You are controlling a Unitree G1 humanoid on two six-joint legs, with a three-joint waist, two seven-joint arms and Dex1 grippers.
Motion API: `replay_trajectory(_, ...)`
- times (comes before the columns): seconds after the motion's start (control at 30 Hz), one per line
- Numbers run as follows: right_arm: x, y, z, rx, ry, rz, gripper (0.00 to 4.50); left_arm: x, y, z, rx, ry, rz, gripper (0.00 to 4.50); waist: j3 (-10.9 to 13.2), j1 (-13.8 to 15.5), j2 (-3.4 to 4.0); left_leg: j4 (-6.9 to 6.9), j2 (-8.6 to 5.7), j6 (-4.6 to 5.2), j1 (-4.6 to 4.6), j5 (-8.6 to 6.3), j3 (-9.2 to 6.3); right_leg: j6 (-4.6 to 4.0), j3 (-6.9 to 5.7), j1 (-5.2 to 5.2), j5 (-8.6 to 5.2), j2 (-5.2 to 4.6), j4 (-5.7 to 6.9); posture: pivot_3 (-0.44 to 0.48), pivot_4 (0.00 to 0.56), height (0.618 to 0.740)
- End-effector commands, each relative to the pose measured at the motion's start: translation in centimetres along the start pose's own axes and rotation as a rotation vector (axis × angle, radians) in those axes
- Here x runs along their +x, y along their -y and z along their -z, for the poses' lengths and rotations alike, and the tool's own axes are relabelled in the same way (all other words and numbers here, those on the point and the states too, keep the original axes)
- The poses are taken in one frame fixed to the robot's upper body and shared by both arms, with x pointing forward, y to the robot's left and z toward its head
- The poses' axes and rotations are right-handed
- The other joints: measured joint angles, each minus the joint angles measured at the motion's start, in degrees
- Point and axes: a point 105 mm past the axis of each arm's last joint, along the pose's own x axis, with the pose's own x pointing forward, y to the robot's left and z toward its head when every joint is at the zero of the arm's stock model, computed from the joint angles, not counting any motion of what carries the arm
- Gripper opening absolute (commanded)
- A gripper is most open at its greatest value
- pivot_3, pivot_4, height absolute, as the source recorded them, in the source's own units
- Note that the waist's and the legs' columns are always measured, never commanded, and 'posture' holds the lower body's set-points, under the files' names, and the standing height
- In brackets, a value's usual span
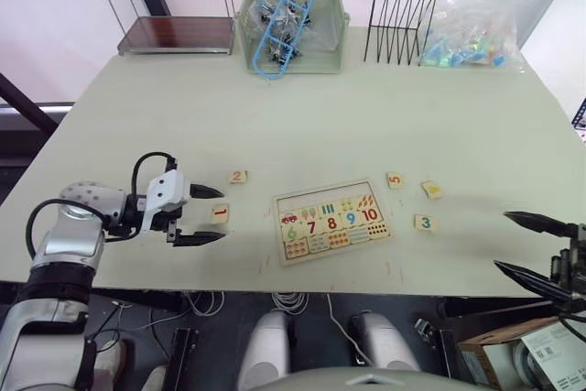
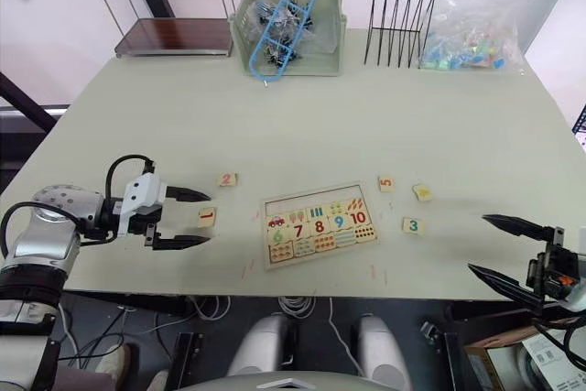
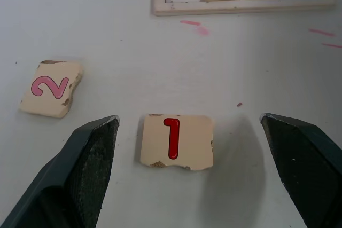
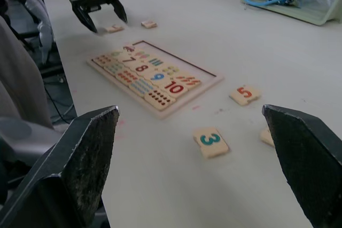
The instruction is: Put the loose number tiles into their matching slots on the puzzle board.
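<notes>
The puzzle board [image 1: 279,231] lies near the table's front edge, with an empty row of slots [image 1: 316,199] along its far side above the 6-10 tiles. The loose tile 1 [image 3: 177,141] lies flat between the fingers of my open left gripper [image 1: 218,214], untouched. Just beyond it lies tile 2 [image 1: 237,177]. Right of the board are tile 5 [image 1: 394,179], a yellow-printed tile [image 1: 431,190] and tile 3 [image 1: 423,222]. My right gripper [image 1: 502,241] hovers open at the front right, well short of tile 3 [image 4: 209,141].
At the back stand a green bin [image 1: 330,52] holding a blue frame and dark clips, a black wire rack [image 1: 399,20], a clear bag of coloured bits [image 1: 472,38] and a small metal shelf [image 1: 174,2]. The table's front edge runs close under both grippers.
</notes>
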Motion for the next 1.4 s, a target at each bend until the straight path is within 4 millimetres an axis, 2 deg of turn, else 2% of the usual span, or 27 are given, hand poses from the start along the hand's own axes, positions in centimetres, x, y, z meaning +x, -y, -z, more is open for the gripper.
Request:
replay_trajectory(0.03,-0.8,0.3,-0.7,-0.058,0.002,0.004,4.50,0.0,-0.2,-0.3,0.032,-0.009,0.019,4.48,0.00,0.00,0.00,0.00,0.00,0.00,0.00,0.00,0.00,0.00,0.00,0.00,0.00,0.00,0.00,0.000,0.150,0.740)
replay_trajectory(0.2,-0.5,0.3,-0.4,-0.067,0.019,0.002,4.50,0.6,-0.3,0.2,0.045,-0.036,0.050,4.48,0.00,0.01,0.00,0.01,0.00,0.00,0.00,0.00,0.00,0.00,0.01,0.00,0.01,0.01,0.01,0.000,0.150,0.740)
replay_trajectory(0.4,-0.8,0.3,-0.4,-0.073,0.026,0.005,4.50,0.0,-0.4,1.1,0.035,-0.066,0.045,4.48,-0.01,0.00,0.02,0.01,0.00,0.00,0.01,0.00,-0.01,0.01,0.01,0.00,0.01,0.02,0.02,0.000,0.150,0.740)
replay_trajectory(0.5,-0.8,0.3,-0.3,-0.075,0.027,0.006,4.50,-0.1,-0.4,1.4,0.027,-0.071,0.041,3.87,-0.02,-0.03,0.04,0.01,0.00,0.00,0.02,0.00,-0.01,0.01,0.01,0.00,0.01,0.02,0.04,0.000,0.150,0.740)
replay_trajectory(0.53,-0.8,0.3,-0.3,-0.075,0.028,0.006,4.50,-0.2,-0.4,1.5,0.023,-0.074,0.041,3.87,-0.03,-0.03,0.06,0.01,0.00,0.00,0.03,0.00,-0.01,0.01,0.01,0.00,0.01,0.02,0.05,0.000,0.150,0.740)
replay_trajectory(0.57,-0.8,0.3,-0.3,-0.076,0.029,0.007,4.50,-0.2,-0.4,1.7,0.021,-0.077,0.042,3.39,-0.04,-0.03,0.07,0.01,0.00,0.01,0.05,0.00,-0.01,0.00,0.01,0.01,0.01,0.02,0.08,0.000,0.150,0.740)
replay_trajectory(0.63,-0.7,0.4,-0.3,-0.078,0.033,0.008,4.50,-0.2,-0.4,1.9,0.016,-0.083,0.041,2.91,-0.08,-0.04,0.14,0.02,0.00,0.00,0.07,0.01,-0.01,0.01,0.01,0.02,0.01,0.02,0.10,0.000,0.150,0.740)
replay_trajectory(0.7,-0.7,0.5,-0.3,-0.079,0.036,0.008,4.50,-0.2,-0.3,2.1,0.011,-0.083,0.044,2.12,-0.12,-0.03,0.21,0.02,0.00,0.01,0.10,0.01,-0.01,0.00,0.01,0.03,0.00,0.02,0.11,0.000,0.150,0.740)
replay_trajectory(0.73,-0.6,0.5,-0.4,-0.080,0.037,0.007,4.50,-0.2,-0.2,2.1,0.010,-0.081,0.046,1.59,-0.15,-0.03,0.26,0.03,0.00,0.01,0.10,0.01,-0.01,0.00,0.01,0.03,0.00,0.03,0.12,0.000,0.150,0.740)
replay_trajectory(0.77,-0.5,0.5,-0.4,-0.081,0.038,0.006,4.50,-0.2,-0.2,2.1,0.009,-0.080,0.046,1.47,-0.17,-0.03,0.29,0.03,0.00,0.01,0.11,0.01,-0.01,0.00,0.01,0.03,0.00,0.03,0.13,0.000,0.150,0.740)
replay_trajectory(0.97,-0.1,0.6,-0.5,-0.082,0.044,-0.004,4.50,-0.4,-0.1,1.6,-0.013,-0.031,0.005,1.47,-0.21,-0.08,0.36,0.03,0.00,0.01,0.10,0.01,-0.01,0.00,0.02,0.03,0.01,0.03,0.14,0.000,0.150,0.740)
replay_trajectory(1.13,0.2,0.7,-0.5,-0.083,0.055,-0.019,4.50,-1.2,-0.4,0.4,-0.097,0.023,-0.129,1.47,-0.20,-0.16,0.36,0.03,0.03,0.00,0.07,0.01,0.00,0.00,0.05,0.02,0.01,0.02,0.13,0.000,0.150,0.740)
replay_trajectory(1.23,0.3,0.7,-0.5,-0.081,0.059,-0.032,4.50,-1.9,-0.4,0.1,-0.169,0.012,-0.248,1.47,-0.19,-0.23,0.34,0.03,0.03,0.00,0.05,0.01,-0.03,0.00,0.03,0.01,0.00,0.02,0.11,0.000,0.150,0.740)
replay_trajectory(1.3,0.5,0.8,-0.4,-0.078,0.063,-0.044,4.50,-2.1,-0.2,-0.7,-0.230,0.036,-0.344,1.47,-0.16,-0.23,0.35,0.02,0.04,0.00,0.06,0.00,-0.03,-0.01,0.03,0.01,0.00,0.00,0.11,0.000,0.150,0.740)
replay_trajectory(1.4,0.7,0.9,-0.6,-0.079,0.067,-0.051,4.50,-1.5,0.0,-2.6,-0.350,0.131,-0.495,1.47,-0.16,-0.01,0.36,0.01,0.09,0.00,0.04,0.00,-0.03,0.00,0.01,0.01,0.00,-0.06,0.08,0.000,0.150,0.740)
